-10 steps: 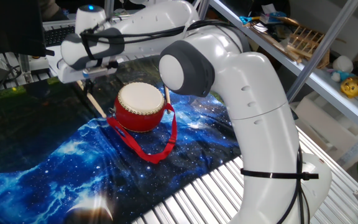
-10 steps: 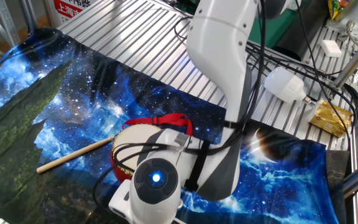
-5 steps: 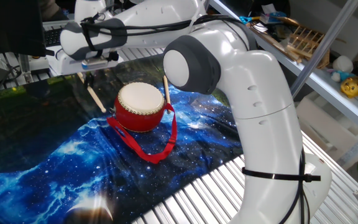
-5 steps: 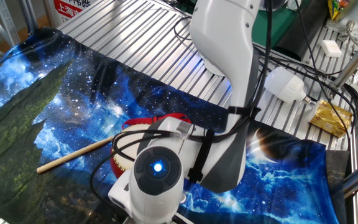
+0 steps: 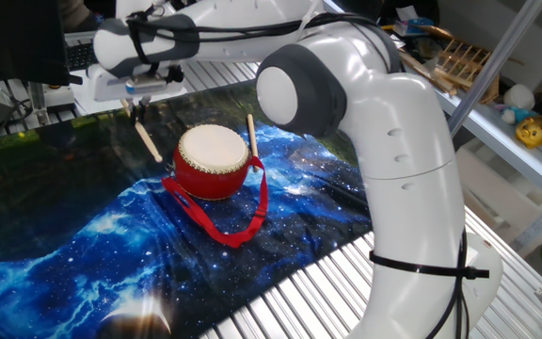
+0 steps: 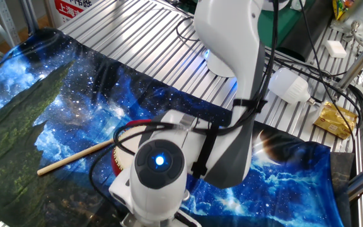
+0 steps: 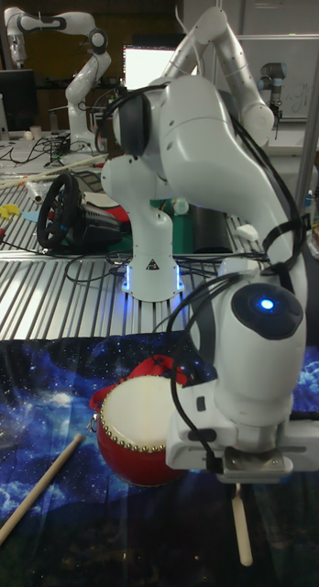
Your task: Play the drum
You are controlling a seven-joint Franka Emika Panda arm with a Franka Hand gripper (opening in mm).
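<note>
Lifting a stick (image 5: 147,141) higher than a second ago, clamped in the fingers (image 5: 139,105), off to the side of the drum (image 5: 213,162) on the blue cloth (image 5: 83,254); likely a raise before a stroke on the skin, not yet struck.

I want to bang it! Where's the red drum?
In one fixed view the drum sits mid-picture on the starry blue cloth, with a stick on its right and another stick on its left.
</note>
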